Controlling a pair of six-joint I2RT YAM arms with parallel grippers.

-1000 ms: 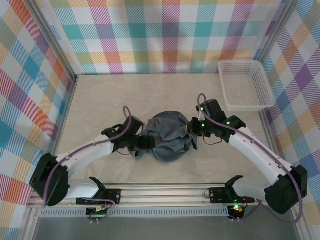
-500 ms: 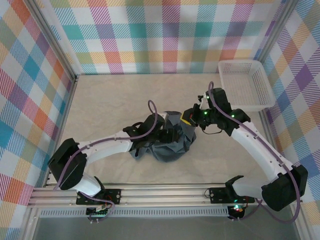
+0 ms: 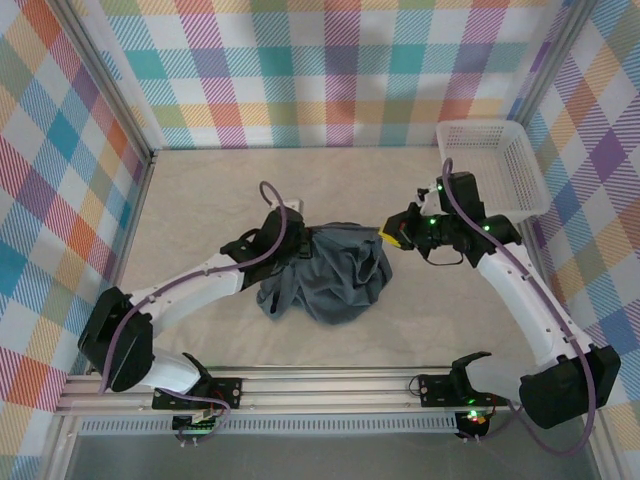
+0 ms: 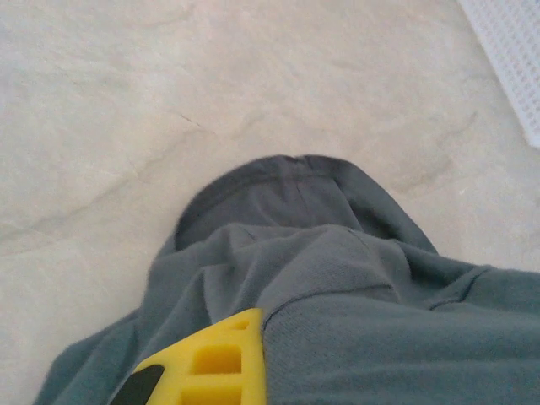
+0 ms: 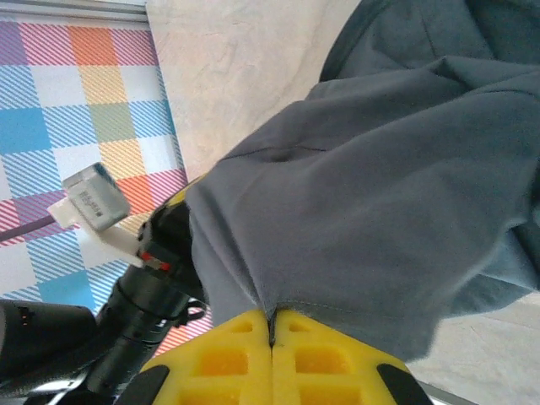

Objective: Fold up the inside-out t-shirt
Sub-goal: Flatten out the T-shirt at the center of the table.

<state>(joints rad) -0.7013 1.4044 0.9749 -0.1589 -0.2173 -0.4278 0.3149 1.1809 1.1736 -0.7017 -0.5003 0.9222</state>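
Left gripper point(image 3: 298, 240) farther back; t-shirt point(image 3: 335, 282) bunched

In the left wrist view one yellow finger point(image 4: 211, 364) of the left pincer point(image 4: 257, 354) is cut by the lower edge, its partner buried under the inside-out t-shirt point(image 4: 380, 337); the white basket point(image 4: 515, 59) is clipped at the corner; the right pincer's point(image 5: 272, 333) fingers point(image 5: 219, 363) run off their own view's bottom.

I can read no text from here. The small grey tag point(image 5: 91, 196) near the t-shirt point(image 5: 363, 194) bears print, too blurred for me.
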